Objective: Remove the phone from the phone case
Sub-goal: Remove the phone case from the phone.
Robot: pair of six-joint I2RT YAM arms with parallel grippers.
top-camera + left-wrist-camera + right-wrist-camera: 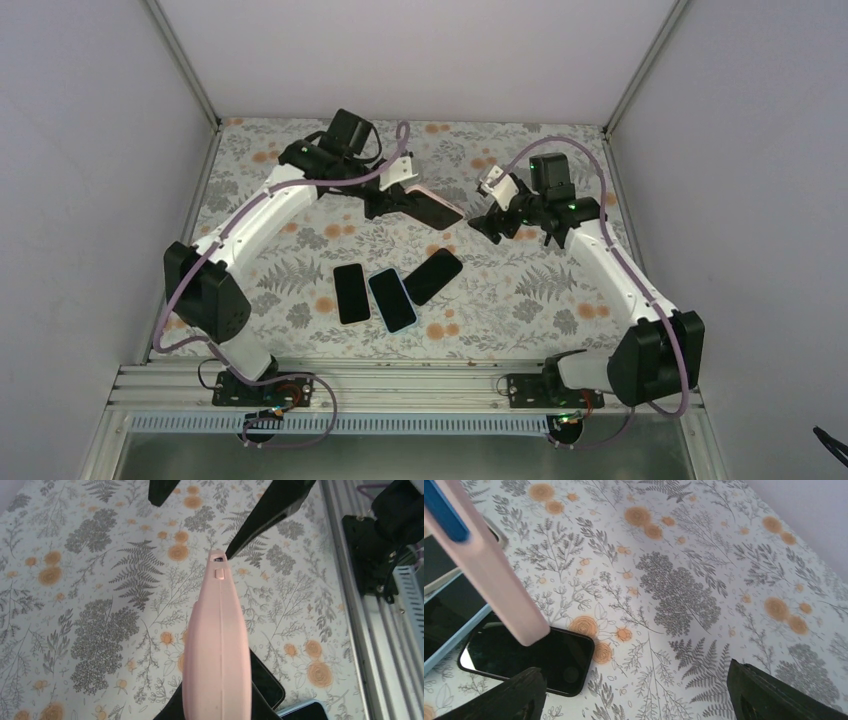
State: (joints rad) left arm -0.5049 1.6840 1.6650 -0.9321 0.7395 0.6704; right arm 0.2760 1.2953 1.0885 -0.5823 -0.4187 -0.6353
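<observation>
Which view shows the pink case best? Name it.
Left wrist: the pink case fills the centre, edge-on, button cutout clear. Top external shows it small, held by the left gripper; right wrist catches only one end.

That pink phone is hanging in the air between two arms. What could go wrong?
The left claw grips the pink-cased phone by one end only, off the table; if it slips, it could drop onto the three phones lying below. The right claw is open near the free end; closing off-centre might knock it loose.
</observation>
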